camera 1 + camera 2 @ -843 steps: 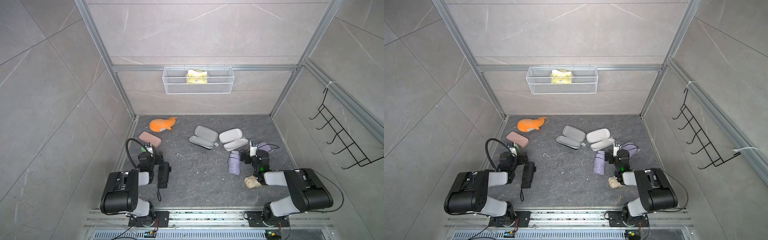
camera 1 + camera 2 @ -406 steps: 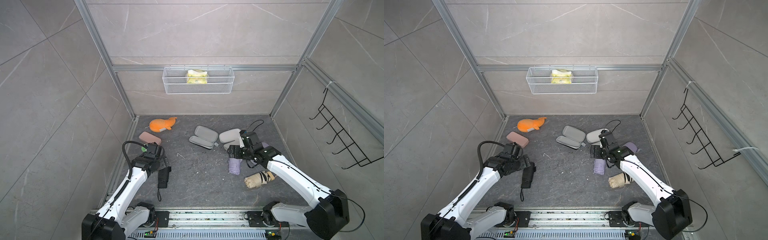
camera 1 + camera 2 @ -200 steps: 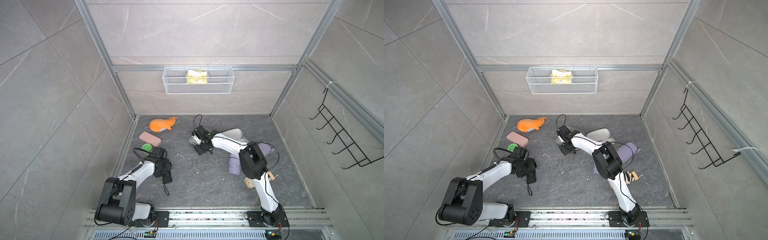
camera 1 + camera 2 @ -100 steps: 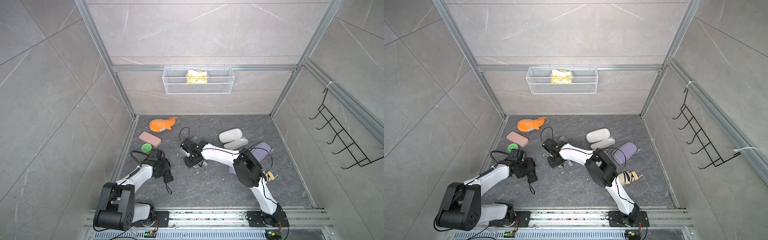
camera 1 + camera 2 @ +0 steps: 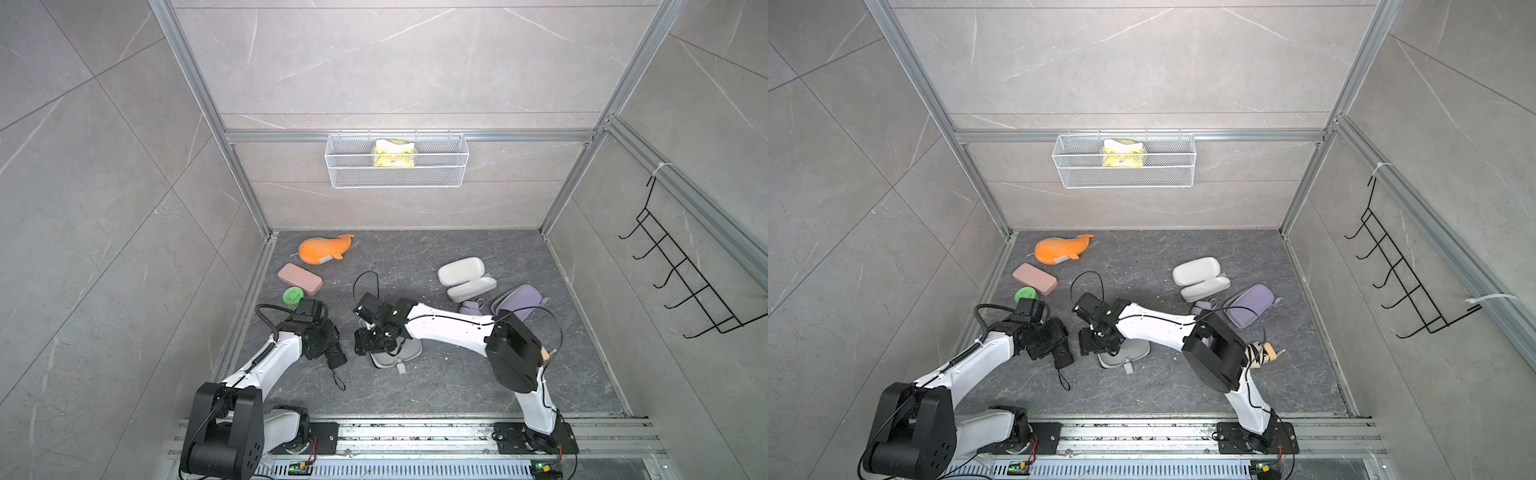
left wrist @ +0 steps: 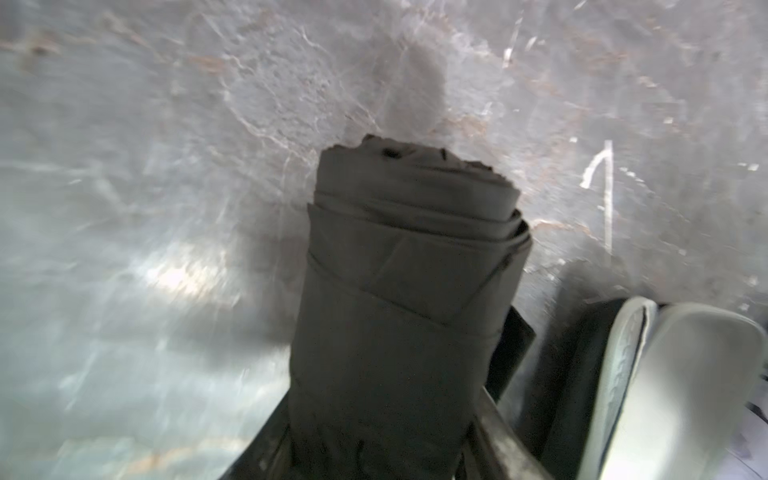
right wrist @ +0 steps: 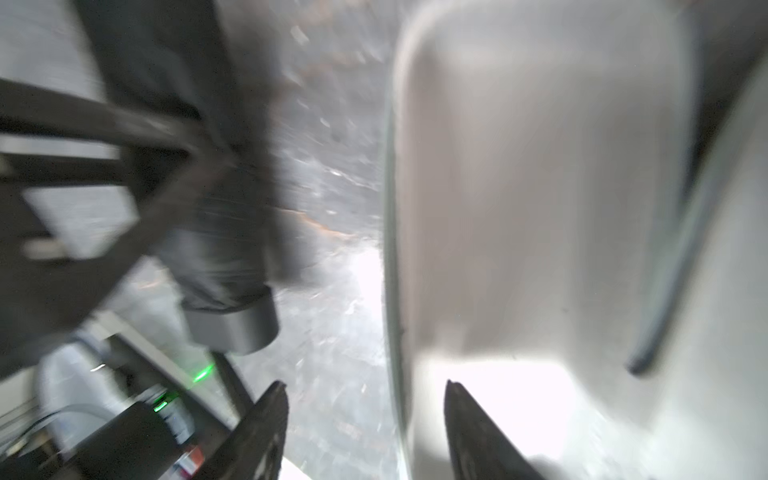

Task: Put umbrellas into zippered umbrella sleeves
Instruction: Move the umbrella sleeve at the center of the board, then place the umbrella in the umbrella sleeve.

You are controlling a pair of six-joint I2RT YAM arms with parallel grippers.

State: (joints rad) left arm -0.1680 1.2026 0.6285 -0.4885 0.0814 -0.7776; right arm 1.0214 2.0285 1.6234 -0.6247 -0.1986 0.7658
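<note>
The left gripper (image 6: 390,395) is gripping the rolled black fabric umbrella (image 6: 411,232) while the right gripper (image 7: 365,386) is gaping over the open grey-lined rigid sleeve (image 5: 405,351), which, unheld, risks skidding at insertion.

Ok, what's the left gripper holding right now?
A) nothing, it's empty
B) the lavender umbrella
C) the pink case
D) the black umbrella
D: in the left wrist view the left gripper has a finger on either side of the rolled black umbrella, clamping it.
</note>
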